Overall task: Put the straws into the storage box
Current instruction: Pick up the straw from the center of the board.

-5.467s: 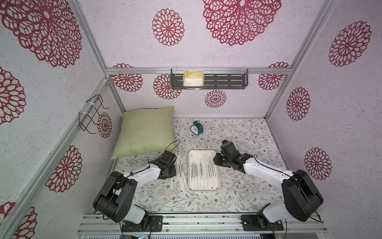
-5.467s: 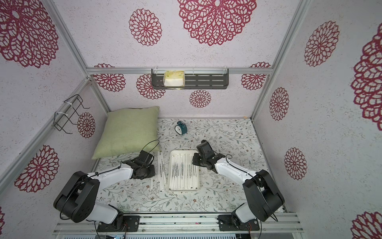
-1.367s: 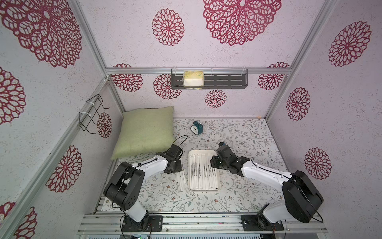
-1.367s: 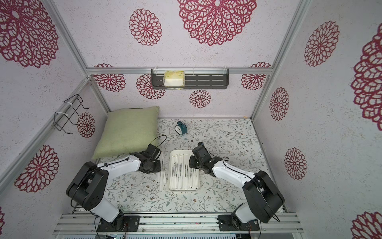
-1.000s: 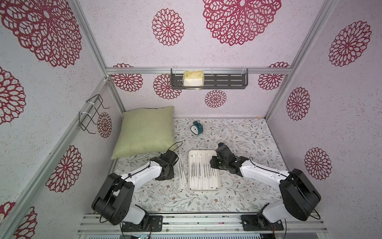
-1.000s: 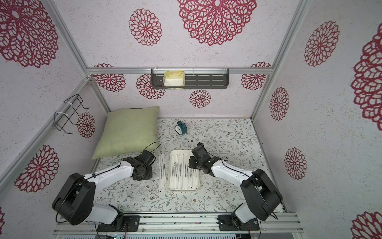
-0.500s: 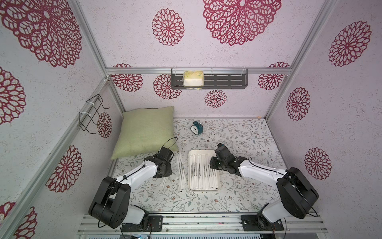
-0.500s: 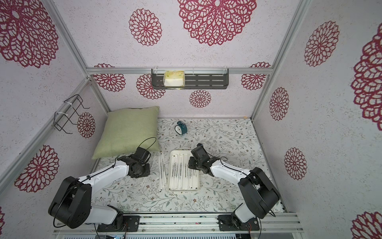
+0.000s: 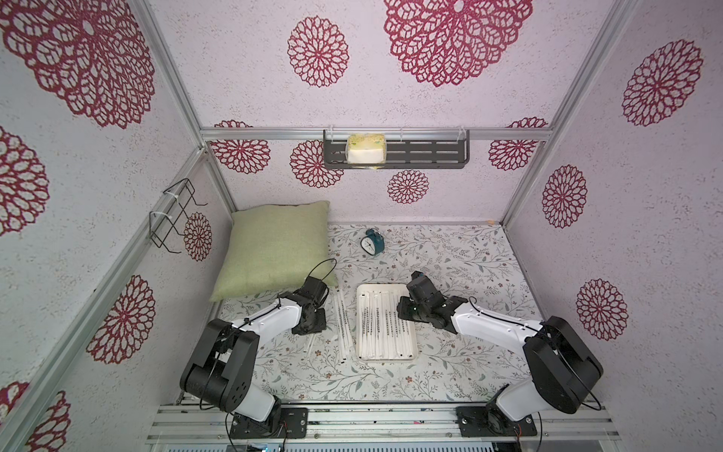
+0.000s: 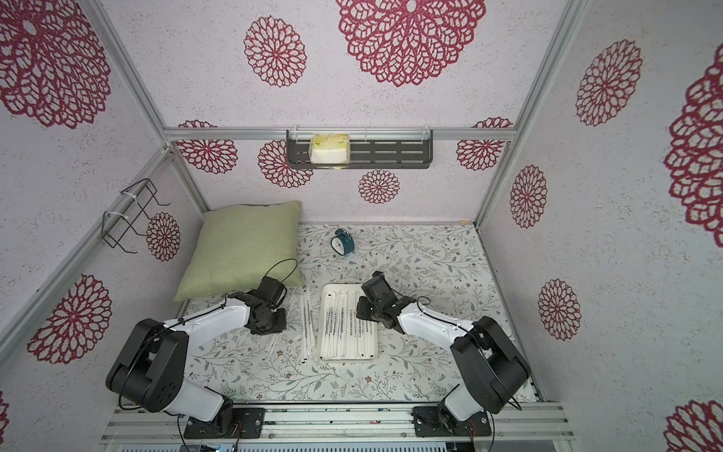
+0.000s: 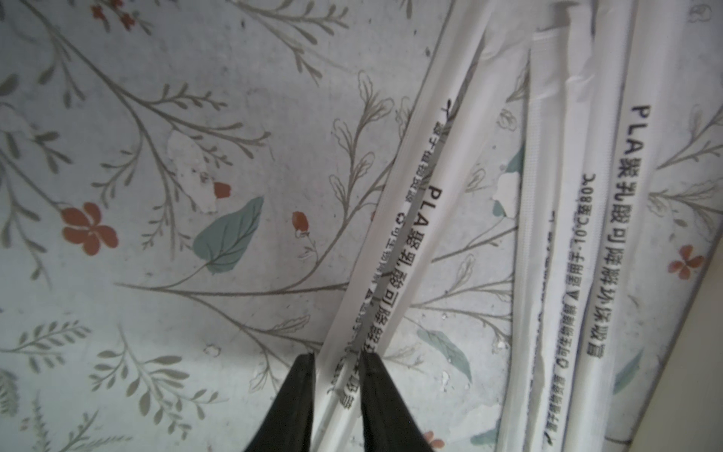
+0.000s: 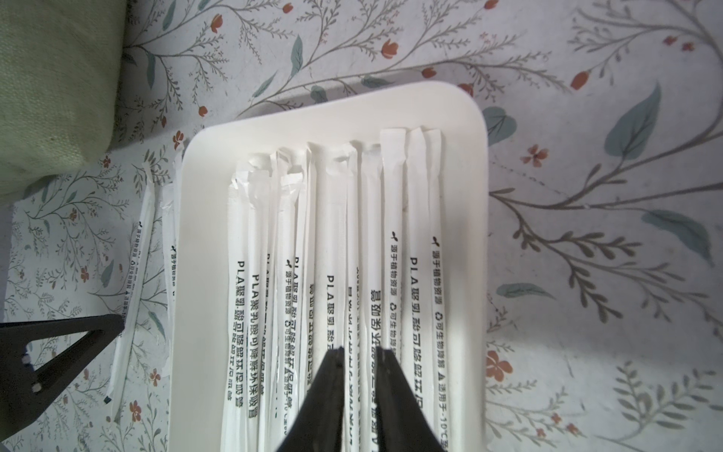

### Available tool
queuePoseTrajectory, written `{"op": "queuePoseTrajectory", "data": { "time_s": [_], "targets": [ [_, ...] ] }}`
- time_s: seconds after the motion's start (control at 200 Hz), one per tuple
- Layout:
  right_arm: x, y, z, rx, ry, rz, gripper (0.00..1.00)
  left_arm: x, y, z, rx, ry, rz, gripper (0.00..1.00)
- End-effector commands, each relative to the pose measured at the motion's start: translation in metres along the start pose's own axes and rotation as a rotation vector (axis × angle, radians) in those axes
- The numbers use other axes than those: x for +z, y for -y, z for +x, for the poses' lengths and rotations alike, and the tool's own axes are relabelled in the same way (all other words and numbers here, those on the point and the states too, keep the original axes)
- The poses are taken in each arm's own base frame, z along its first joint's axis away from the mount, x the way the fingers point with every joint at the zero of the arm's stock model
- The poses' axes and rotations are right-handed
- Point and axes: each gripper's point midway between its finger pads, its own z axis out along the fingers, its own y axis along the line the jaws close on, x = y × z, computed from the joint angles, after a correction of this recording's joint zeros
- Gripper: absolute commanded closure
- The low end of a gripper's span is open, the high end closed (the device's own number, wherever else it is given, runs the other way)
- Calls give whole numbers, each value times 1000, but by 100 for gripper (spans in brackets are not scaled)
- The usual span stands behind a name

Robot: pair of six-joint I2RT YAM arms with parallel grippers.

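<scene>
The storage box [image 9: 387, 358] [image 10: 348, 361] is a white tray in mid-table with several straws lying lengthwise in it [image 12: 336, 235]. More straws [image 9: 342, 317] [image 10: 306, 321] lie loose on the cloth just left of the box. My left gripper [image 9: 313, 330] [image 11: 337, 356] is down on the cloth, still closing on two slanted straws [image 11: 395, 254] that fill the gap between its fingers. My right gripper [image 9: 403, 307] [image 12: 360, 350] is over the box's right half. Its jaws stand a narrow gap apart over the straws there. A grip on them cannot be made out.
A green pillow [image 9: 274, 242] fills the back left, its corner close behind my left arm. A teal alarm clock [image 9: 371, 242] stands behind the box. A dark shelf [image 9: 430, 154] and a wire rack [image 9: 172, 215] hang on the walls.
My left gripper has drawn back slightly from beside the box to the slanted straws. Its jaws have widened around them. The right gripper has hardly moved.
</scene>
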Motion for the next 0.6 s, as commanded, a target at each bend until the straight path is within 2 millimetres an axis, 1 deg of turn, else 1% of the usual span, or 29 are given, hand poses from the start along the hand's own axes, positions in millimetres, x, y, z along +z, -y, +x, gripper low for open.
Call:
{"op": "queuePoseTrajectory", "data": {
  "time_s": [0.0,0.095,0.21,0.45,0.595],
  "targets": [
    [-10,-17,-14,4,38,-51,79,6,4,-6,2,5,14,78],
    [-11,-17,-14,1,39,-52,79,11,4,-4,3,-8,12,82],
    [-11,-17,-14,2,40,-51,79,9,7,-2,4,-13,27,86],
    [-11,-18,-14,2,44,-61,79,-13,12,-3,7,11,45,90],
    [-12,-19,-14,-6,41,-63,79,-33,16,-1,-3,40,42,94]
  ]
}}
